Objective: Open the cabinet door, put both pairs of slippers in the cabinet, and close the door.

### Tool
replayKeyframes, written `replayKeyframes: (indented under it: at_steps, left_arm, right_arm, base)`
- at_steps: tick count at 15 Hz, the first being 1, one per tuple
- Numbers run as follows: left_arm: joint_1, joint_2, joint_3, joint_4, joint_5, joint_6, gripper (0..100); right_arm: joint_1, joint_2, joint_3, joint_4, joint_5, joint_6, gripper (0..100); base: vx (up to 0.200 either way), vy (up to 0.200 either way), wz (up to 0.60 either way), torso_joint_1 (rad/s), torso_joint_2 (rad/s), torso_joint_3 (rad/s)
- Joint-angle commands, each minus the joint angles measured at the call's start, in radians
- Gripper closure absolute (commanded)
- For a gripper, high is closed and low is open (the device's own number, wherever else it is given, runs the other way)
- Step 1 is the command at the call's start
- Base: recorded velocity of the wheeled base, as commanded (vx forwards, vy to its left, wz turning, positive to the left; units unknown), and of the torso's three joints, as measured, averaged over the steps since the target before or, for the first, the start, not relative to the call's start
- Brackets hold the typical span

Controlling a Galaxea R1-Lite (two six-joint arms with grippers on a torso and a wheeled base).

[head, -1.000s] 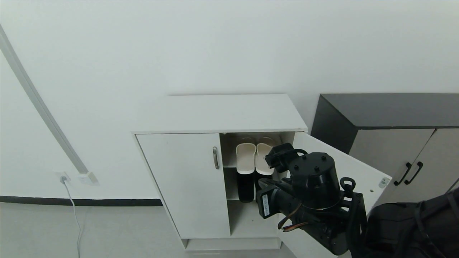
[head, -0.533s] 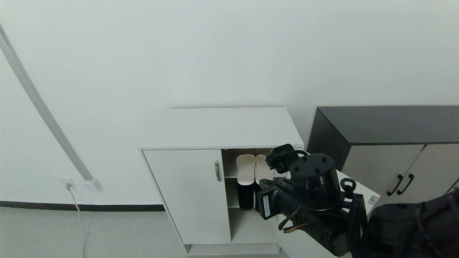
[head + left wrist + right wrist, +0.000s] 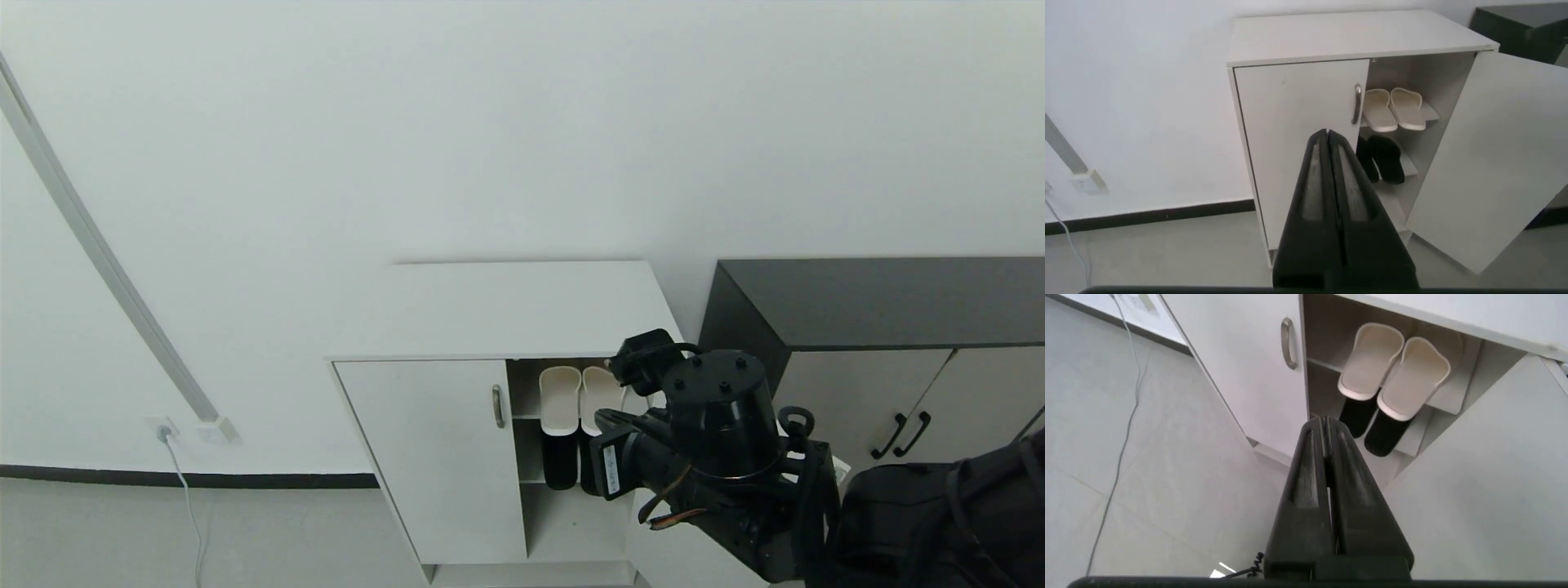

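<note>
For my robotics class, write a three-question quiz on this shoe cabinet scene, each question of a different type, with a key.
1. True or false: the pair of white slippers sits on a shelf above the pair of black slippers.
2. In the head view, which door of the white two-door cabinet stands open? A left; B right; C both.
3. Fill in: the right gripper has its fingers ___ (open/shut).
Key: 1 true; 2 B; 3 shut.
</note>
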Motion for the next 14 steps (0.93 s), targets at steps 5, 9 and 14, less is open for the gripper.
replayKeyframes:
  at_steps: [5, 9, 14]
  left_arm:
    - [0.000, 0.001, 0.000, -0.001, 0.000, 0.000, 100]
    - [0.000, 0.001, 0.000, 0.001, 0.000, 0.000, 100]
    - [0.000, 0.001, 0.000, 0.001, 0.000, 0.000, 100]
  right_arm:
    - [-0.001, 0.000, 0.002, 0.000, 0.000, 0.000, 100]
    - [0.001, -0.002, 0.009, 0.000, 0.000, -0.001, 100]
    - [-0.001, -0.004, 0.011, 0.000, 0.000, -0.001, 100]
  base:
    - [0.000, 0.000, 0.00, 0.000, 0.00, 0.000]
    - [0.000, 0.000, -0.30, 0.001, 0.00, 0.002]
    - [0.000, 0.000, -0.48, 0.007, 0.00, -0.001]
